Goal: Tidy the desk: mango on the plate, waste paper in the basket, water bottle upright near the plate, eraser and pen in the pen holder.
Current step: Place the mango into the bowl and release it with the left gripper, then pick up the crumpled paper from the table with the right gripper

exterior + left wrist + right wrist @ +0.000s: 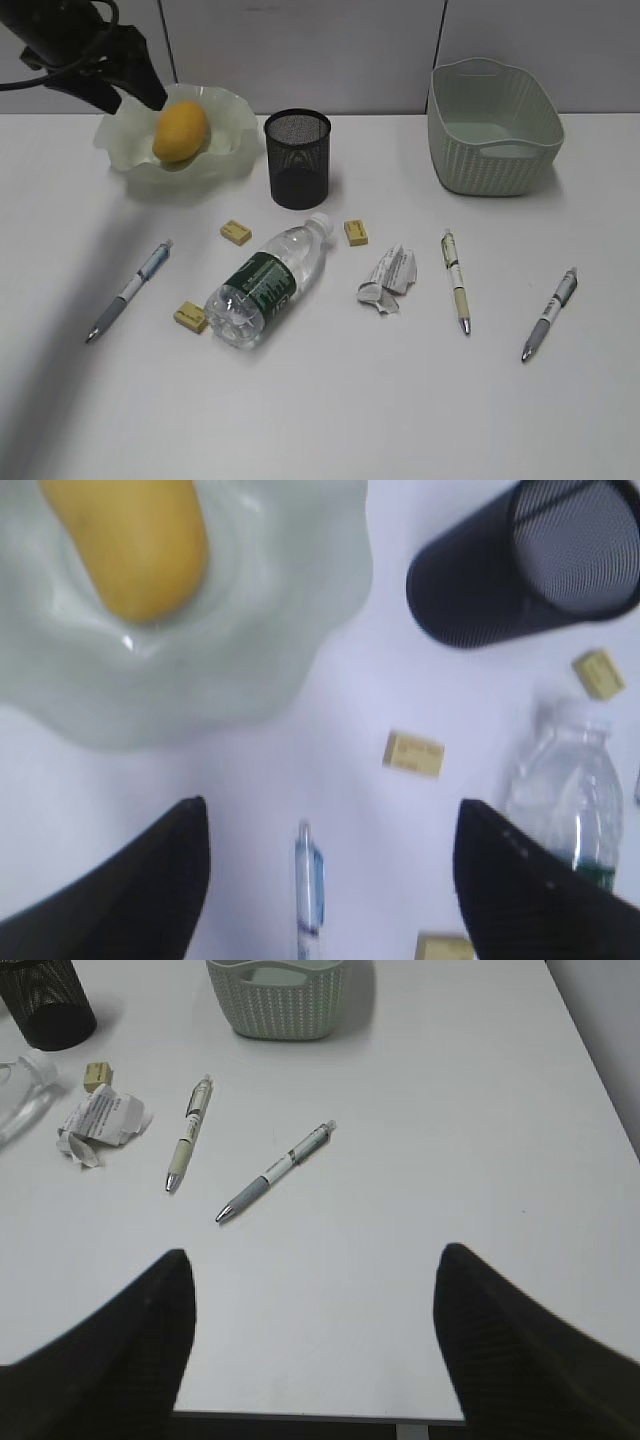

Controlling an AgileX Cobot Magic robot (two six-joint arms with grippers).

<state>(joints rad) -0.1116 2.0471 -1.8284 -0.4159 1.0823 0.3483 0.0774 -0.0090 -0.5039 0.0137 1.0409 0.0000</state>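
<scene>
At the far left of the counter [330, 420], the mango [180, 131] is seen lying in the plate [235, 110], so that part of the task is judged done. The left pincer [330, 880] is seen with jaws spread and nothing between them; in the left wrist view it hangs above bare counter just beside the plate, with a blue-grey pen [309, 895] below the gap. The right pincer [315, 1330] is likewise released and empty, held over the near right edge, well apart from all objects.

Remaining items are noted. The water bottle [265, 283] lies on its side at centre, cap pointing toward the pen holder [297, 158]. The waste paper [388, 278] sits just right of the bottle, apart from it. The basket [492, 125] stands at far right, empty. Three yellow erasers are seen: one [236, 232] left of the bottle neck, one [356, 232] right of it, one [190, 317] touching or nearly touching the bottle base. Two more pens lie right of the paper: a green-white one [456, 280] and a grey one [549, 313].

The step in hand is judged to be the left pincer's clearing of the plate. It is best lifted straight up, so that the wavy rim is not caught and the mango is not rolled. For the pen below, the jaws should be turned across the barrel and centred on it.
</scene>
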